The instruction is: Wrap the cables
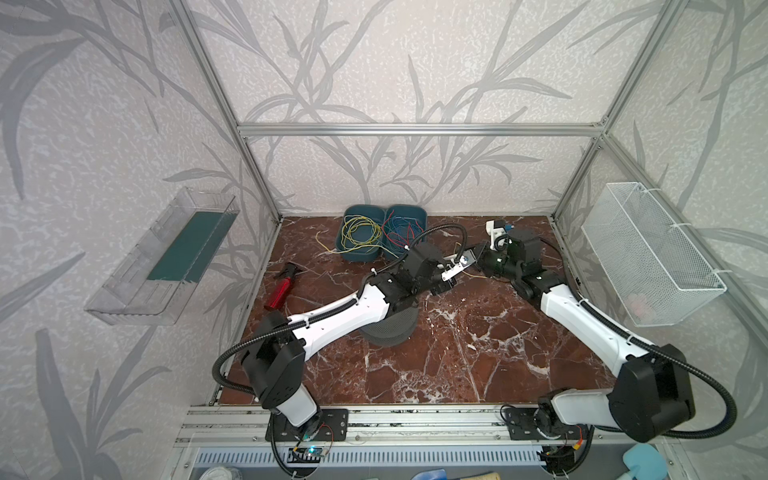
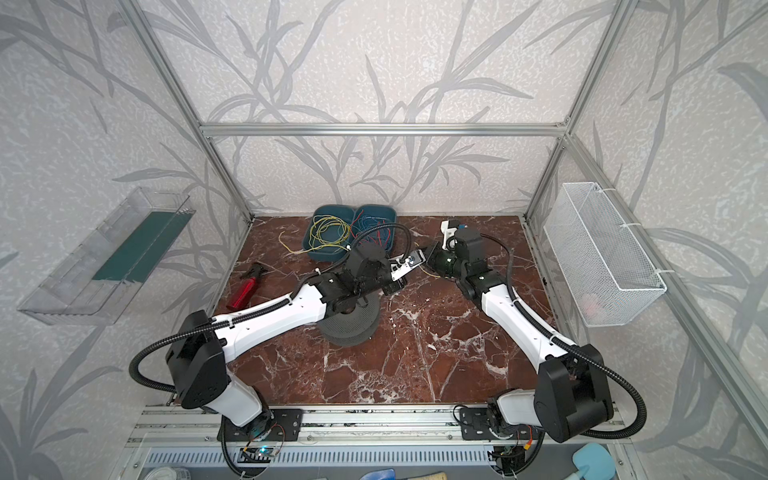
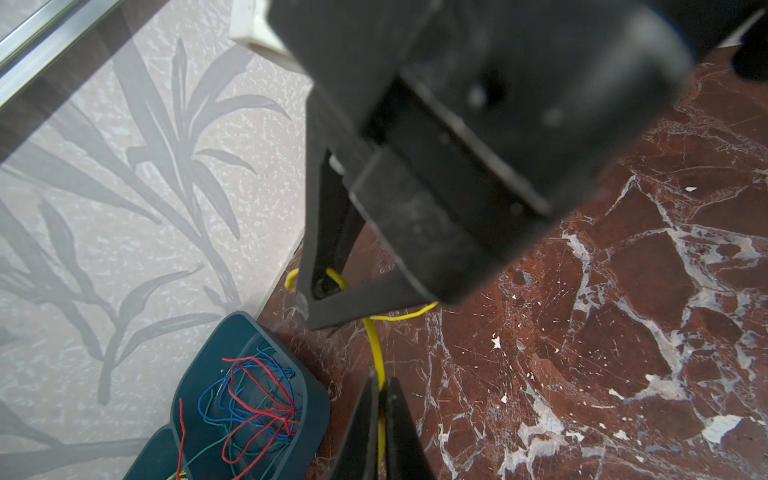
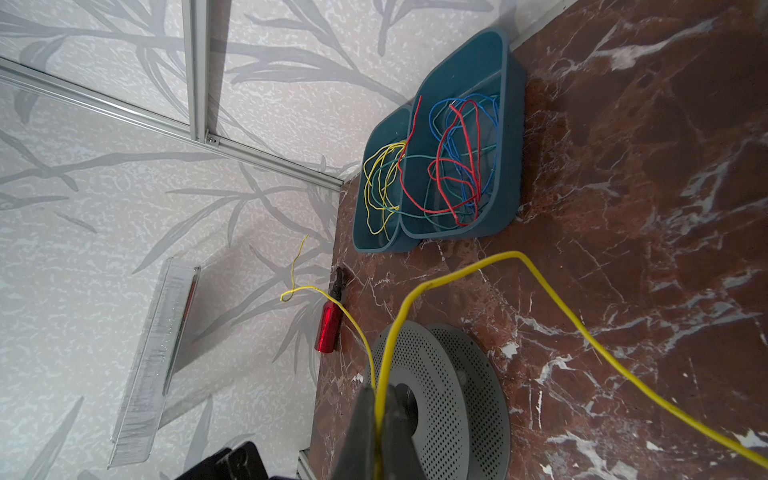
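Left arm [image 1: 345, 309] and right arm [image 1: 582, 320] angled inward toward each other, jaws of both pinched shut.

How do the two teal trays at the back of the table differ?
The left tray in both top views holds mostly yellow cables; the right tray holds red and blue wires. No cable trails from the left tray onto the table; none visibly reaches the table from the right tray. Both are teal, rounded and sit side by side.
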{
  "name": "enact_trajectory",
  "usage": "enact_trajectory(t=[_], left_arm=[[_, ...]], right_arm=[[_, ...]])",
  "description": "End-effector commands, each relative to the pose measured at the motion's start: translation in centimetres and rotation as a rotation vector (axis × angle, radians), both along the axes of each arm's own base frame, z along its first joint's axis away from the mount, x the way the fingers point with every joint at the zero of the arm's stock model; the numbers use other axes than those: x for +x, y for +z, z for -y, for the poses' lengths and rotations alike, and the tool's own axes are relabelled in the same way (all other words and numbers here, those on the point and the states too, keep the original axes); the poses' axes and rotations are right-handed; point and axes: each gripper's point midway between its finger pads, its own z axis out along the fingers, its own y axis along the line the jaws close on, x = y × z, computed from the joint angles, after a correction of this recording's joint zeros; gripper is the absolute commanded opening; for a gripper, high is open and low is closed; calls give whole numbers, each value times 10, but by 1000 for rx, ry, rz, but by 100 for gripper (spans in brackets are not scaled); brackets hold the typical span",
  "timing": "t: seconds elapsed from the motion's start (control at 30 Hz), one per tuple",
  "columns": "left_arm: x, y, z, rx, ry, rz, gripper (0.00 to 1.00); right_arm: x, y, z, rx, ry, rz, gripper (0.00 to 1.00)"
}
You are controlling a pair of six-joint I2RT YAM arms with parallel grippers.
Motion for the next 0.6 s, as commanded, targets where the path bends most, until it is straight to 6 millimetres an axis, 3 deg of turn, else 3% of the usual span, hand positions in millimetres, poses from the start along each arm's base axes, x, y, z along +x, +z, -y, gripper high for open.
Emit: enact_trajectory(t=[0.0,0.07,0.2,0.3,0.43,0.57], left_arm=[[-5,0,2,21,-25,23,7],[-4,0,1,30,-20,30,7],[-2,-2,4,38,-20,31,32],[0,-6,6,48,-18,28,39],[3,-8,7,53,-5,30,28],[-3,-12,11,75,-19,33,5]], right_arm=[[-4,17,-6,27,31,56,0],[-5,17,-8,29,35,56,0],[-7,16,-10,34,43,50,0],[-8,17,-10,37,46,50,0],[-10,16,-10,36,46,48,0],[-13,10,-8,21,39,43,0]])
